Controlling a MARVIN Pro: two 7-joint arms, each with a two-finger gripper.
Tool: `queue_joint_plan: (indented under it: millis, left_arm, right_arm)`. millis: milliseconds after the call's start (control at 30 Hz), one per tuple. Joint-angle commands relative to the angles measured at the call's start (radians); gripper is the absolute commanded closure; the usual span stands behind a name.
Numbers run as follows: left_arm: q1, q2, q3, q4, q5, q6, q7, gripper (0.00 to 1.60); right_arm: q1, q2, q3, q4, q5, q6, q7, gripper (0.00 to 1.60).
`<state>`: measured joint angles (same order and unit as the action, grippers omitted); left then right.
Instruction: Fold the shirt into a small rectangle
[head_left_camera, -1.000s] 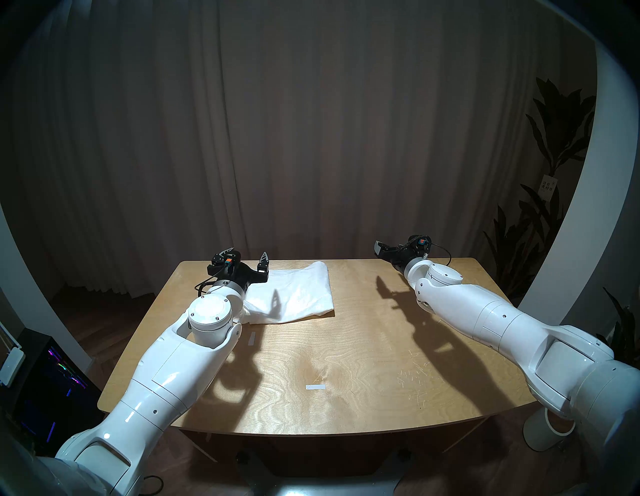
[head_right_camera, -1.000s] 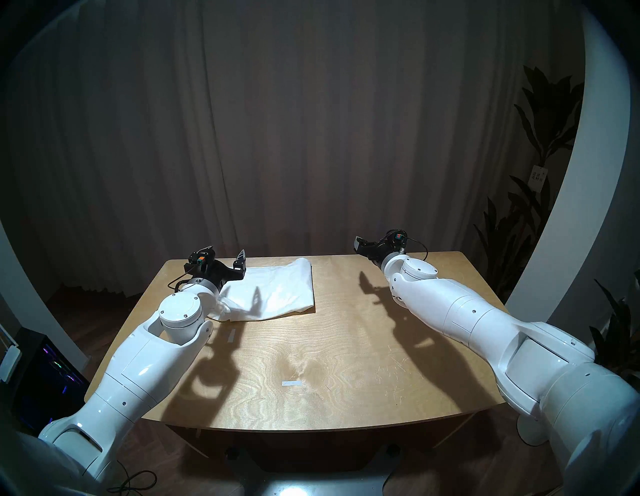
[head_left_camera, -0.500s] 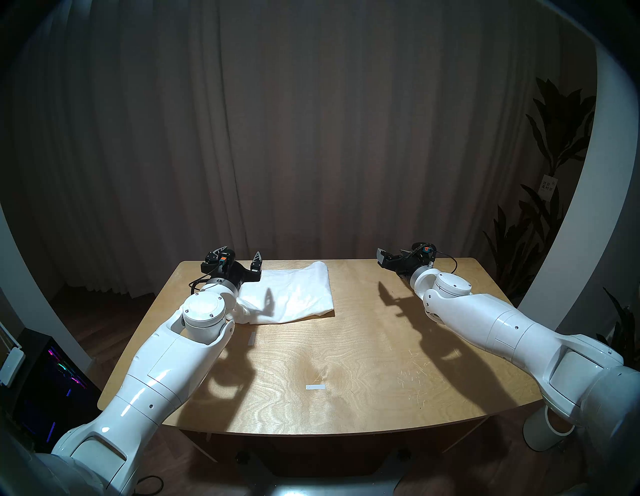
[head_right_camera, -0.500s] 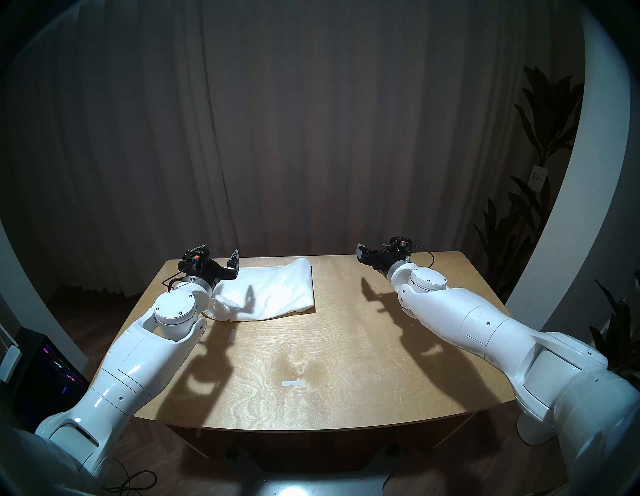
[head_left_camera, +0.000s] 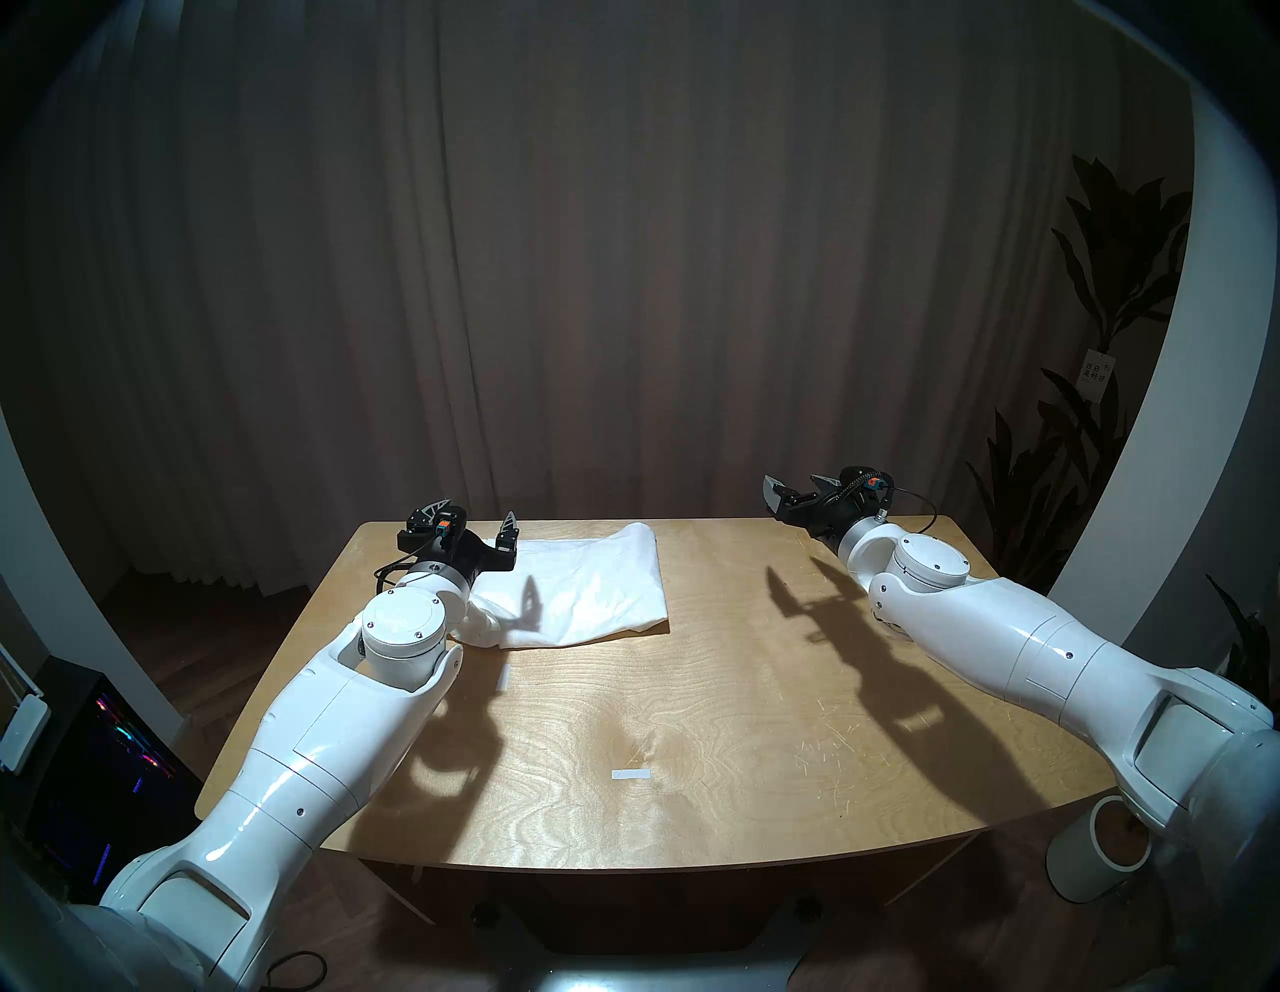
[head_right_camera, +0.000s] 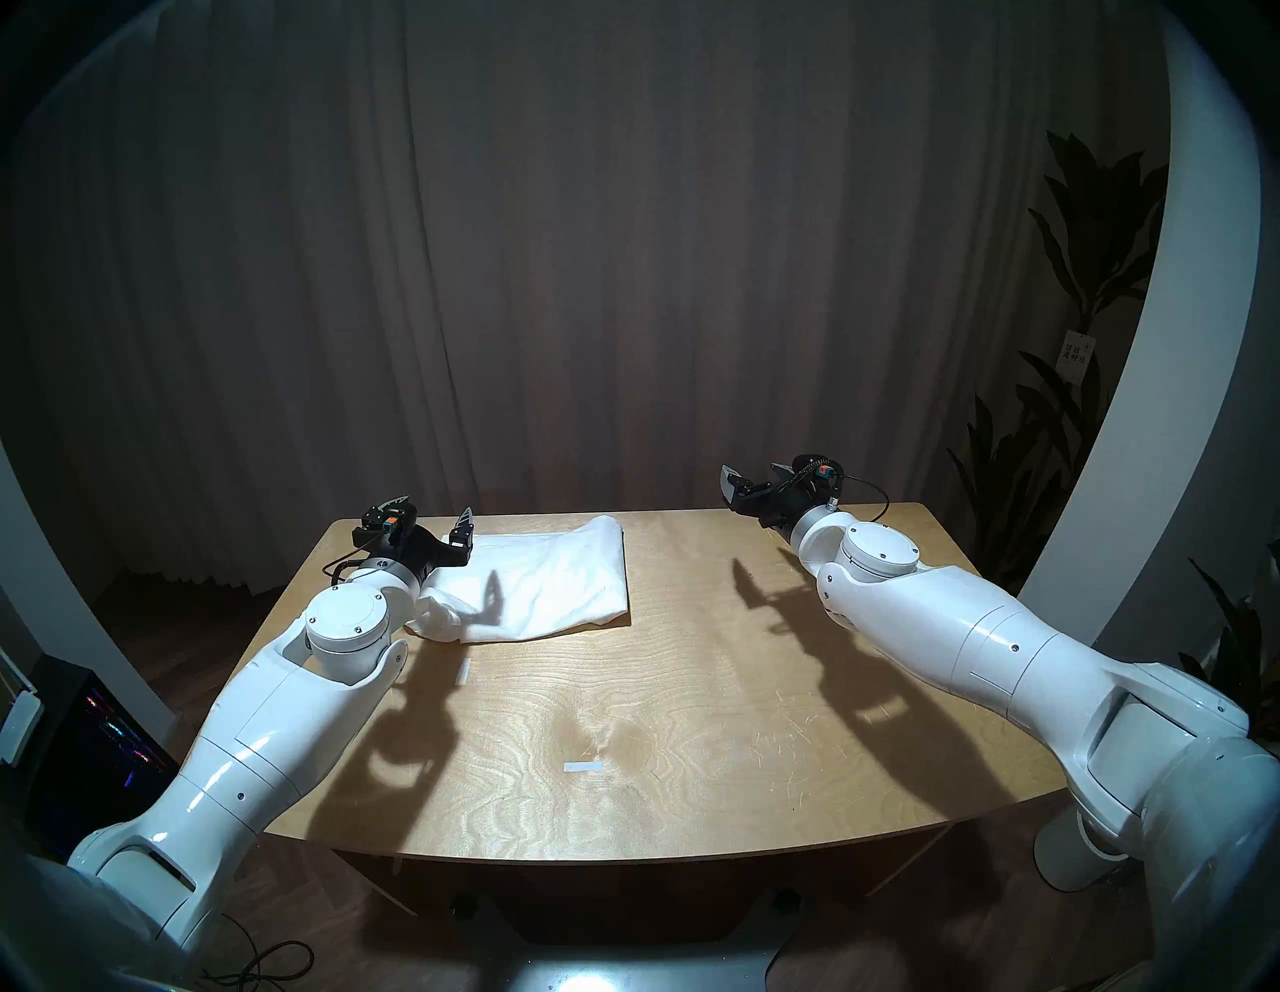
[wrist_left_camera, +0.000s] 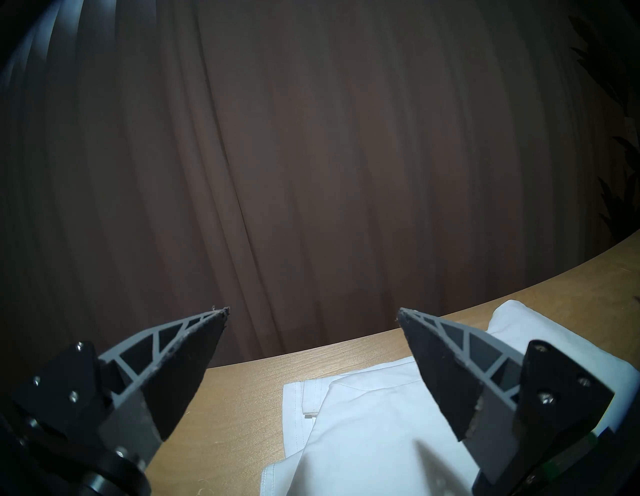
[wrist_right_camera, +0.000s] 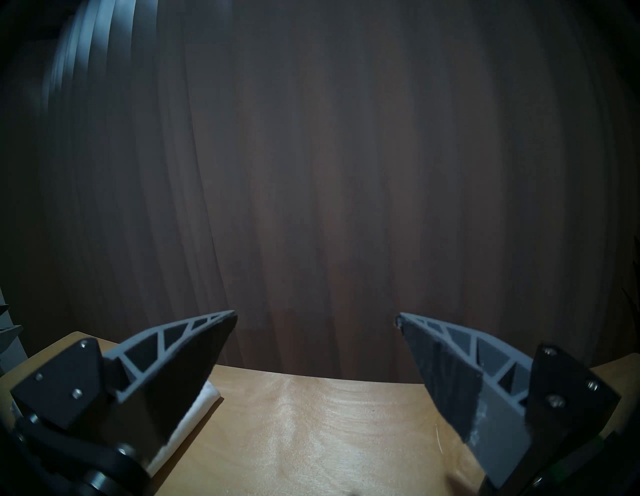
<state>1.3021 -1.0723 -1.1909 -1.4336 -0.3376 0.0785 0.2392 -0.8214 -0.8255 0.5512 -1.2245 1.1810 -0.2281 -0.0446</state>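
Observation:
The white shirt (head_left_camera: 596, 589) lies folded in a rough rectangle on the far left-centre of the wooden table (head_left_camera: 692, 700), with a bunched part at its near left corner. It also shows in the head right view (head_right_camera: 554, 578), the left wrist view (wrist_left_camera: 363, 433) and the right wrist view (wrist_right_camera: 197, 412). My left gripper (head_left_camera: 478, 509) is open and empty, raised just over the shirt's far left corner (wrist_left_camera: 311, 309). My right gripper (head_left_camera: 793, 479) is open and empty above the table's far right, well apart from the shirt (wrist_right_camera: 317, 313).
Two small white tape strips lie on the table, one near the middle front (head_left_camera: 631, 774) and one just in front of the shirt (head_left_camera: 503, 677). A curtain hangs behind the table. A plant (head_left_camera: 1108, 332) and a white cylinder (head_left_camera: 1098, 859) stand at the right, and a lit computer case (head_left_camera: 104, 748) at the left.
Both open grippers have drifted outward: the left one to the left along the shirt's far edge, the right one to the right and a little higher. The shirt has not moved.

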Motion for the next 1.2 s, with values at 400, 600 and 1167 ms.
queue_joint_plan:
  millis: [400, 600, 1167]
  left_arm:
    - [-0.035, 0.005, -0.009, 0.013, 0.006, -0.009, -0.030, 0.00]
    - [-0.036, 0.004, -0.007, 0.016, 0.007, -0.008, -0.041, 0.00]
    - [-0.046, 0.008, -0.009, 0.037, 0.004, -0.006, -0.087, 0.00]
  right_arm:
    - [-0.088, 0.220, 0.043, -0.204, -0.013, -0.045, -0.132, 0.00]
    - [-0.113, 0.265, 0.052, -0.280, -0.012, -0.057, -0.172, 0.00]
    - [-0.217, 0.453, 0.074, -0.548, 0.013, -0.122, -0.321, 0.00]
